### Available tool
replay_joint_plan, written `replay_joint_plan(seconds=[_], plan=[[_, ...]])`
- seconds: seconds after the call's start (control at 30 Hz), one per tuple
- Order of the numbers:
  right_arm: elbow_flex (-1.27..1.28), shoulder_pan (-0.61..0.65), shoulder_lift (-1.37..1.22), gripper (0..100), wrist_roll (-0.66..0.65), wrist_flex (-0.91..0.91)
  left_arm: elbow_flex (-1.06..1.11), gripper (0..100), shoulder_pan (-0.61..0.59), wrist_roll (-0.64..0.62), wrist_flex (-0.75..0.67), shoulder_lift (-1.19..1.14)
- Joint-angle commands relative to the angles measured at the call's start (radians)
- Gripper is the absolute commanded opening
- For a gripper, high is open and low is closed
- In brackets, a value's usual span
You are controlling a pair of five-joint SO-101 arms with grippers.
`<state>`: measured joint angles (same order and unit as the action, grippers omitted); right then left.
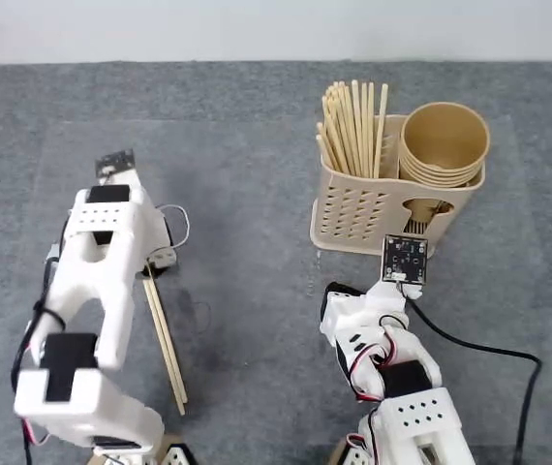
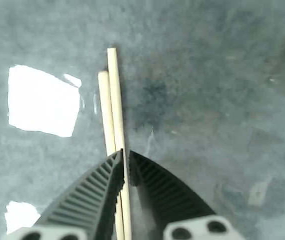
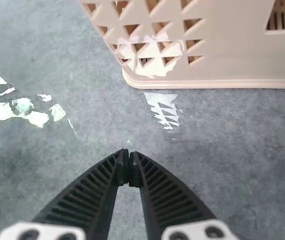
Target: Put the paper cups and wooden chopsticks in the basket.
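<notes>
Two wooden chopsticks point(image 1: 165, 339) lie side by side on the grey mat, under the left arm point(image 1: 102, 262). In the left wrist view my left gripper point(image 2: 125, 156) is shut on nothing just above one chopstick point(image 2: 113, 100), while the second chopstick point(image 2: 104, 110) runs beneath one finger. The beige basket point(image 1: 353, 218) stands at the back right and holds several chopsticks point(image 1: 353, 121) and a stack of paper cups point(image 1: 445, 145). My right gripper point(image 3: 128, 155) is shut with nothing in it, low over the mat a short way in front of the basket point(image 3: 217, 50).
A grey mat point(image 1: 247, 291) with a glossy clear sheet covers the table. The right arm point(image 1: 387, 358) has a black cable point(image 1: 489, 349) trailing to the right. Open floor lies between the two arms.
</notes>
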<state>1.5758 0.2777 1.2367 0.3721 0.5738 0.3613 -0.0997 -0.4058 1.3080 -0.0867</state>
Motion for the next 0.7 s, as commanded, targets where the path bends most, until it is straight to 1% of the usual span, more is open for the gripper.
replay_joint_plan(seconds=[0.0,0.13,0.23,0.33,0.47,0.57,0.67], plan=[[-0.006,0.002,0.016,0.9,0.000,-0.018,-0.021,1,0.009,-0.011,0.005,0.117],[-0.006,0.002,0.016,0.9,0.000,-0.018,-0.021,1,0.009,-0.003,0.020,0.121],[-0.006,0.002,0.016,0.9,0.000,-0.018,-0.012,2,0.005,0.043,0.038,0.097],[-0.006,0.002,0.016,0.9,0.000,-0.019,0.021,2,0.002,0.048,0.046,0.060],[-0.006,0.002,0.016,0.9,0.000,-0.019,0.097,7,0.009,0.055,0.034,0.052],[-0.006,0.002,0.016,0.9,0.000,-0.019,0.157,12,0.006,0.057,-0.023,0.072],[-0.006,0.002,0.016,0.9,0.000,-0.019,0.234,13,0.002,0.075,-0.101,0.087]])
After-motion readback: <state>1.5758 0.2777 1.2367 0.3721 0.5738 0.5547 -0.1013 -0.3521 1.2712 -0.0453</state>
